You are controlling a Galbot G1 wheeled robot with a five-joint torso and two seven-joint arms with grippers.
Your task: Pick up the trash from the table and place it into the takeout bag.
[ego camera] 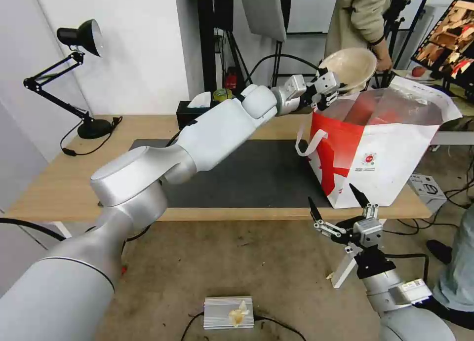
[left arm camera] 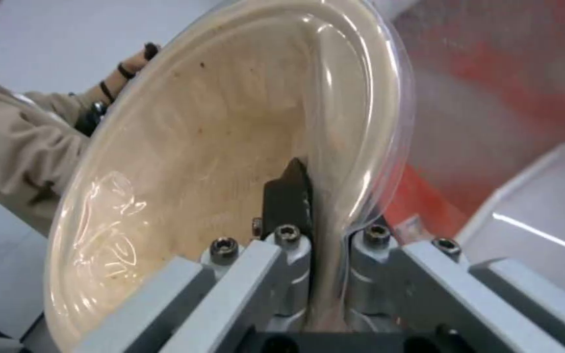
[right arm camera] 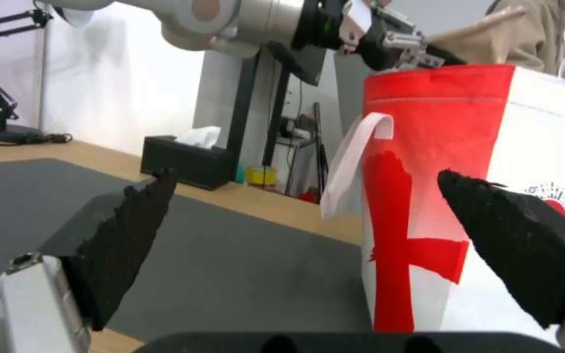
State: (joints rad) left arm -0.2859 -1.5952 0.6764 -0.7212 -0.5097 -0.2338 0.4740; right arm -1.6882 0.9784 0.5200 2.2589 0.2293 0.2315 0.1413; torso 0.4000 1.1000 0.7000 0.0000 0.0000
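My left gripper (ego camera: 332,87) is shut on the rim of the shallow beige bowl (ego camera: 351,68), which it holds tilted on edge just above the back-left rim of the takeout bag (ego camera: 390,153). In the left wrist view the bowl (left arm camera: 204,162) is pinched at its rim between the fingers (left arm camera: 287,201), with the bag's red inside (left arm camera: 492,98) behind it. The white-and-red bag stands open at the right end of the table (ego camera: 64,183). My right gripper (ego camera: 338,203) hangs open in front of the table's front edge, facing the bag (right arm camera: 439,162).
A black tissue box (ego camera: 195,111) and a black desk lamp (ego camera: 81,74) stand at the table's back. The dark grey mat (ego camera: 256,173) covers the middle. A person (ego camera: 363,15) stands behind the bag. A small metal box (ego camera: 228,312) and cables lie on the floor.
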